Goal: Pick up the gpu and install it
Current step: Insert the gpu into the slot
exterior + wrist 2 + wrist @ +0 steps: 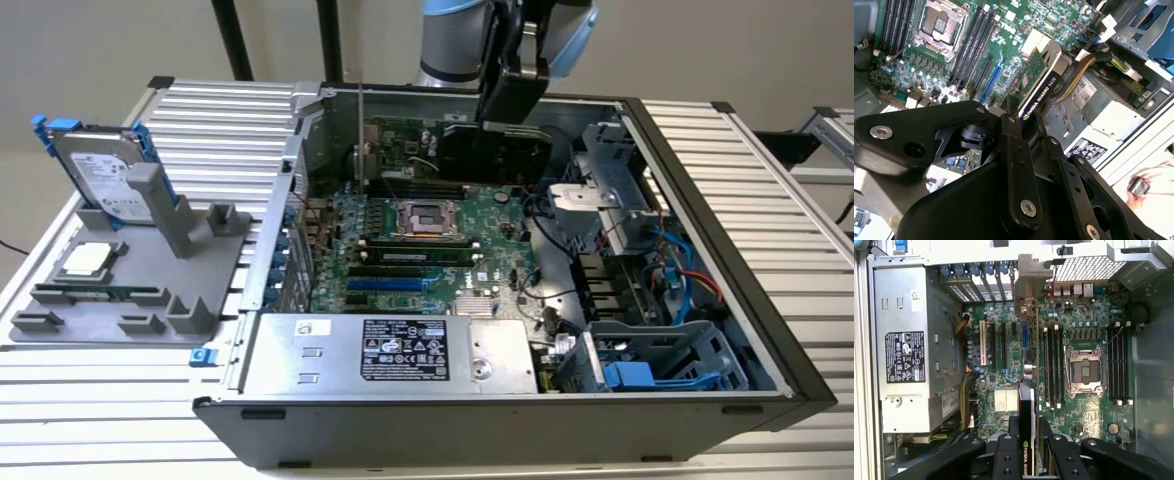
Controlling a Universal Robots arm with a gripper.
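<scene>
Beige wall [80, 50]; ribbed metal table [747, 170]; dark posts [234, 40].

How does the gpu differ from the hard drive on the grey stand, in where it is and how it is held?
The gpu hangs over the open computer case, clamped on edge in the claw; the hard drive stands outside the case, propped in the grey stand with nothing gripping it. The gpu looks black and green; the hard drive is silver in a blue frame. Both stand on edge.
</scene>
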